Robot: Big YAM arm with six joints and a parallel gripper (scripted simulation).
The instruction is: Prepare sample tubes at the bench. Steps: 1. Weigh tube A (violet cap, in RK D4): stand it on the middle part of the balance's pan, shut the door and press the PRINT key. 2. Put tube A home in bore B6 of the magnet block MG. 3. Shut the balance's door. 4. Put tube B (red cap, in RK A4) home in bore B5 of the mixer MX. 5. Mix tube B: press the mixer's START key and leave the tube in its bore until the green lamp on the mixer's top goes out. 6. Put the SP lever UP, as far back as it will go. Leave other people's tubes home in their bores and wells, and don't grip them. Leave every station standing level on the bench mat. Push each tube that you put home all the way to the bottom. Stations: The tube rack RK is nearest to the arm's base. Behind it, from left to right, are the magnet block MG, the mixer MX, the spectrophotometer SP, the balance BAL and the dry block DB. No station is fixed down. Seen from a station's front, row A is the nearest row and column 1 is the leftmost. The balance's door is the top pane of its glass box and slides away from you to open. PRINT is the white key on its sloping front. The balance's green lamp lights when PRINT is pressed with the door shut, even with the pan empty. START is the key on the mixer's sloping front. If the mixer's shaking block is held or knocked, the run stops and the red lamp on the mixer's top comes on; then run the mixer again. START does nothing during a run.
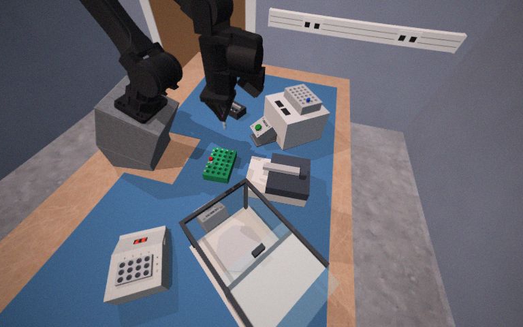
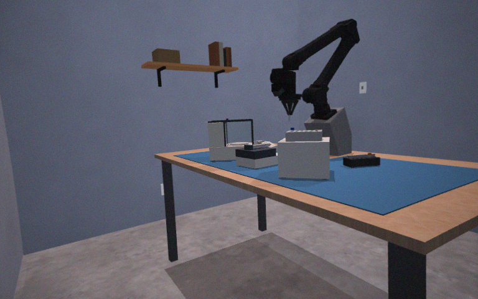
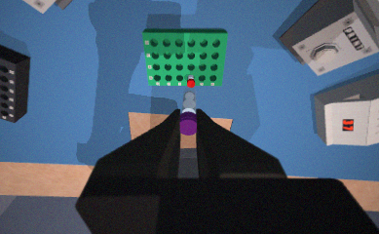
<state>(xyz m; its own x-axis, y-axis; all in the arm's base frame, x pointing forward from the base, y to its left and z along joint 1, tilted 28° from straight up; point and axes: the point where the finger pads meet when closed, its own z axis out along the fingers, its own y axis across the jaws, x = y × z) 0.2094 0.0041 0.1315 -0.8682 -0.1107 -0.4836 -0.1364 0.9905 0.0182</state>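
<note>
Hand clamped on violet-capped tube, hanging upright, high above bench, likely for clearance. Below: green rack, red-capped tube seated. Farther off: glass-box balance, top pane slid open for entry.

In the top view, the tube rack is seen mid-frame on the surface; the mixer lies upper right, the spectrophotometer right, the balance below, the dry block lower left.
</note>
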